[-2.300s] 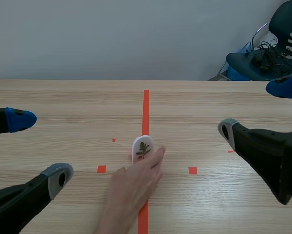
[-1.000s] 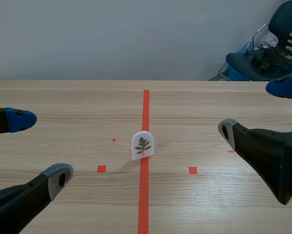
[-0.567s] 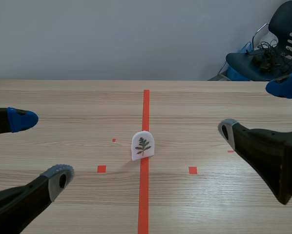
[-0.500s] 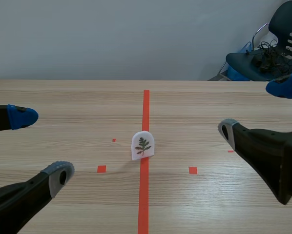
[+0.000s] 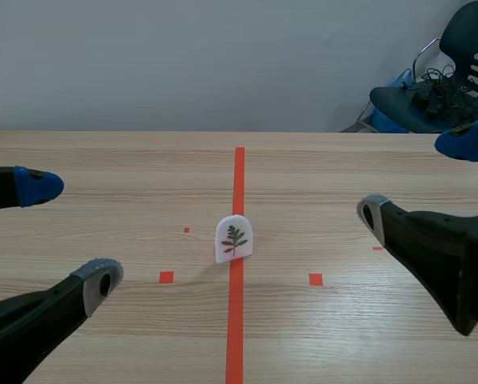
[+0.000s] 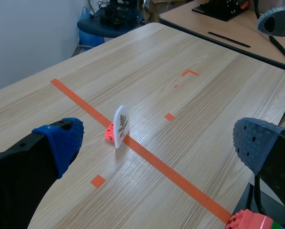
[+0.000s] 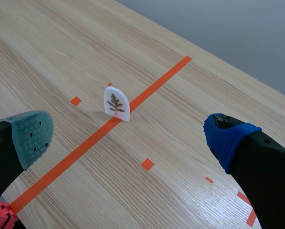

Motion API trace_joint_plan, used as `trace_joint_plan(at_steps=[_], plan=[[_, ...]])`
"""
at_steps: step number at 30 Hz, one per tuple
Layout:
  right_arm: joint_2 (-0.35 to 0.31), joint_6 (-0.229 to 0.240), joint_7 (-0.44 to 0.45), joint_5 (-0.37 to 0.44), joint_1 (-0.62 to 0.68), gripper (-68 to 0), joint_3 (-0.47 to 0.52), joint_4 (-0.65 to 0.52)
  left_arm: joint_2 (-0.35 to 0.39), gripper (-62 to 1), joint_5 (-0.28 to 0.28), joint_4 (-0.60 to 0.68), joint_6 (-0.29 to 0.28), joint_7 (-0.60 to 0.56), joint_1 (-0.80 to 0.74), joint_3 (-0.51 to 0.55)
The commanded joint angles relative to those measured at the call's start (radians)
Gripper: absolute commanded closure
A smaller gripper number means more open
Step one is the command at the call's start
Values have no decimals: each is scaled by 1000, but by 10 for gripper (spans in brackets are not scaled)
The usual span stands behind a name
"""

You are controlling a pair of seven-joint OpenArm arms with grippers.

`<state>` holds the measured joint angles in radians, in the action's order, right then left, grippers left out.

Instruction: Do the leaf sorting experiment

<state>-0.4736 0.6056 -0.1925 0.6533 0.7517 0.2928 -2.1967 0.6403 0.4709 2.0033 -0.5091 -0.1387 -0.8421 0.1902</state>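
Now: left hand (image 5: 69,233) raised, spread wide | right hand (image 5: 417,178) raised, spread wide | leaf card (image 5: 234,238) upright between

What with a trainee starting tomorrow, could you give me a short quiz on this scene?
1. Which tool holds the leaf card?
2. True or false: the leaf card lies flat on the table.
3. The left tool is: A) open, B) shut on the card, C) shut on nothing.
Key: 1 neither; 2 false, it stands upright; 3 A.
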Motion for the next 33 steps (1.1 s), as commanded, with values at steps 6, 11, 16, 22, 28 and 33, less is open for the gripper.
trace_joint_plan(at_steps=[6,11,16,22,28,33], plan=[[-3,-3,11,13,-1,-679,12,-15,3,-623,7,5,-2,-22,-2,0],[-3,-3,11,13,-1,-679,12,-15,3,-623,7,5,-2,-21,-2,0],[-3,-3,11,13,-1,-679,12,-15,3,-623,7,5,-2,-21,-2,0],[-3,-3,11,13,-1,-679,12,-15,3,-623,-10,-13,-2,-21,31,-14],[-3,-3,11,13,-1,-679,12,-15,3,-623,-49,-108,-2,-22,150,-77],[-3,-3,11,13,-1,-679,12,-15,3,-623,-102,-207,-2,-23,234,-134]])
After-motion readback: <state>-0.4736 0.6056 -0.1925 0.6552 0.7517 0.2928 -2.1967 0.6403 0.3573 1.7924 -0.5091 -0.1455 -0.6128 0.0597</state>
